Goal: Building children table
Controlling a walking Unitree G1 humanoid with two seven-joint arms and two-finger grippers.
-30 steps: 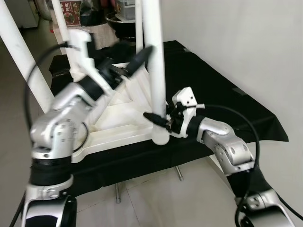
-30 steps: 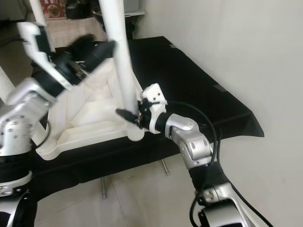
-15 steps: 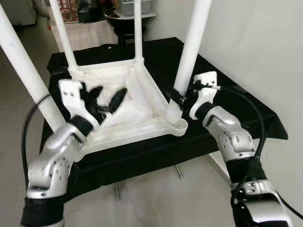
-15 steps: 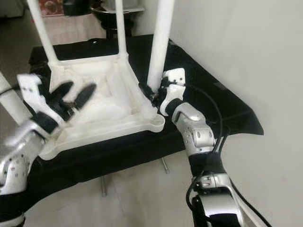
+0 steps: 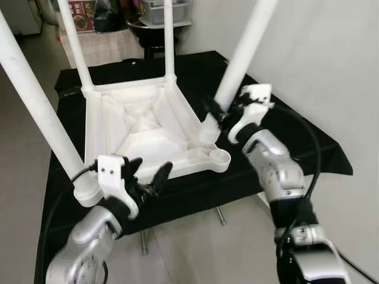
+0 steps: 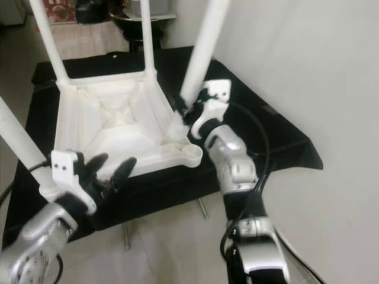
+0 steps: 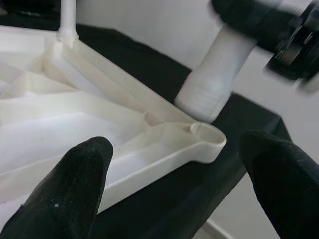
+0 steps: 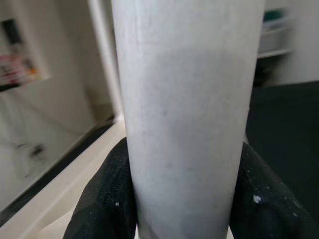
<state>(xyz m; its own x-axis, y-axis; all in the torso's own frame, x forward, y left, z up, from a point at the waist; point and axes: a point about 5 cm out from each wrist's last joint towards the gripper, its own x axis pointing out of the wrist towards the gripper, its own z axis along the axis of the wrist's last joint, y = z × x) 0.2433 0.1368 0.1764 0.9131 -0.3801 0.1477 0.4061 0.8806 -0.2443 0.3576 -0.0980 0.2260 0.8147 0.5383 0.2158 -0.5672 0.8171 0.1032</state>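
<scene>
Head views: the white plastic children's tabletop point(image 5: 142, 127) lies upside down on a black cloth-covered table point(image 5: 284, 136), three white legs already standing in its corners. The right gripper point(image 5: 218, 113) pinches the fourth white tubular table leg point(image 5: 243, 53) near its threaded end; the leg leans outward, its end just beside the empty round corner socket point(image 5: 220, 157) — not seated. The left gripper point(image 5: 145, 180) hovers at the near edge, fingers spread, holding nothing. Left wrist view: threaded leg end point(image 7: 209, 94) sits behind the socket point(image 7: 207, 135), off its axis. Right wrist view: black fingers point(image 8: 102, 199) press either side of the leg point(image 8: 184, 109). Risk, as I judge it — pushing down at this tilt could jam or cross-thread the leg, or slide the unsteadied tabletop on the cloth.
</scene>
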